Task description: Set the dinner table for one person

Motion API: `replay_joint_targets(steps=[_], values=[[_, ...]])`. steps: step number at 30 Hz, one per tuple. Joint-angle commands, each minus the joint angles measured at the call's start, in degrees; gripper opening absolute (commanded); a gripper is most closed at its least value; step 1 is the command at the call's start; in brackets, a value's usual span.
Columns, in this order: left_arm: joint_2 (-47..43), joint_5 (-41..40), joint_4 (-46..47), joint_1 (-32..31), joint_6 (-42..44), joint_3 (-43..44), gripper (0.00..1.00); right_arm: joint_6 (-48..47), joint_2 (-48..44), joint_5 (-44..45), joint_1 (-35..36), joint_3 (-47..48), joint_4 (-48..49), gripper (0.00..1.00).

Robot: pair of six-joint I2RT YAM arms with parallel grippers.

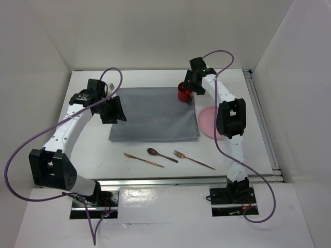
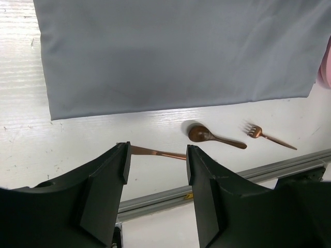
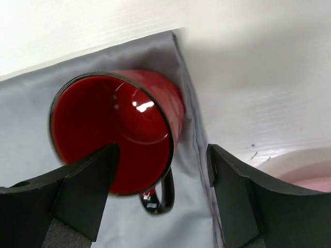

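A red mug (image 1: 184,93) stands upright on the far right corner of a grey cloth (image 1: 155,113) spread on the white dinner table (image 1: 93,150). My right gripper (image 1: 192,85) hovers over it, open. In the right wrist view the mug's (image 3: 114,129) black handle lies between the spread fingers of the right gripper (image 3: 163,165), and neither finger grips it. A pink plate (image 1: 209,122) sits right of the cloth, partly hidden by the right arm. A copper knife (image 1: 143,159), spoon (image 1: 161,154) and fork (image 1: 194,159) lie in front of the cloth. My left gripper (image 1: 114,110) hangs open and empty above the cloth's left edge.
A metal rail (image 1: 191,181) runs along the table's near edge, and another along the right side (image 1: 264,119). White walls enclose the left, back and right. The left wrist view looks past the left gripper (image 2: 156,160) at the knife (image 2: 158,152), spoon (image 2: 214,137) and fork (image 2: 269,136).
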Motion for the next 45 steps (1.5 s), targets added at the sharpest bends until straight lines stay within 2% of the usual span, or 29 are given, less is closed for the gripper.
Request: replay_joint_targets(steps=[1, 3, 5, 6, 9, 11, 12, 15, 19, 22, 30, 33, 34, 38, 40, 45], values=[[-3.0, -0.5, 0.6, -1.2, 1.2, 0.0, 0.64, 0.8, -10.1, -0.5, 0.4, -1.5, 4.1, 0.8], [-3.7, -0.5, 0.6, -1.8, 1.2, -0.5, 0.65, 1.4, -19.4, 2.8, -0.1, -9.1, 8.1, 0.8], [-3.7, -0.5, 0.6, -1.8, 1.2, -0.5, 0.65, 1.4, -26.5, 5.3, -0.7, -20.8, 11.2, 0.79], [-4.3, -1.8, 0.6, -2.4, 1.2, -0.5, 0.65, 1.4, -33.6, 5.3, -1.3, -24.9, 12.8, 0.79], [-5.0, -2.9, 1.1, -3.7, 1.7, -0.5, 0.68, 4.1, -44.9, 2.2, -5.9, -40.4, 11.5, 0.79], [-5.0, -5.2, 1.7, -5.0, 2.2, -0.5, 0.78, 7.0, -49.1, 0.1, -9.8, -47.0, 9.2, 0.79], [-5.0, -6.1, 1.7, -6.1, 2.2, -0.5, 0.82, 8.1, -50.9, -0.6, -11.3, -53.4, 8.0, 0.79], [-4.5, -7.5, 2.3, -7.4, 1.6, -3.0, 0.82, 15.8, -56.6, -1.8, -16.7, -64.8, 4.5, 0.79], [-3.8, -7.5, 3.5, -8.8, 0.5, -4.9, 0.81, 18.6, -64.6, -7.7, -22.8, -76.4, 9.7, 0.73], [-4.5, -7.0, 3.5, -9.9, 0.0, -6.0, 0.81, 18.6, -63.4, -11.4, -25.3, -78.8, 13.8, 0.72], [-5.5, -8.1, 3.5, -10.5, -0.6, -6.1, 0.81, 19.1, -53.5, -11.6, -25.9, -80.7, 22.7, 0.72], [-5.5, -8.1, 3.5, -11.1, -1.1, -6.6, 0.8, 19.7, -50.2, -12.6, -25.9, -81.5, 24.7, 0.65], [-5.5, -8.1, 3.5, -11.1, -1.1, -6.6, 0.8, 19.7, -49.4, -12.6, -25.9, -81.5, 24.7, 0.61], [-5.5, -8.1, 2.9, -11.6, -1.1, -6.6, 0.8, 20.3, -50.2, -10.9, -25.9, -81.5, 24.6, 0.16], [-5.5, -7.3, 2.9, -11.6, -1.1, -6.6, 0.8, 20.3, -53.8, -9.5, -25.9, -81.5, 23.3, 0.0], [-5.5, -6.6, 3.4, -12.1, -1.6, -6.6, 0.8, 18.3, -66.0, -2.7, -25.9, -77.7, 17.8, 0.0]])
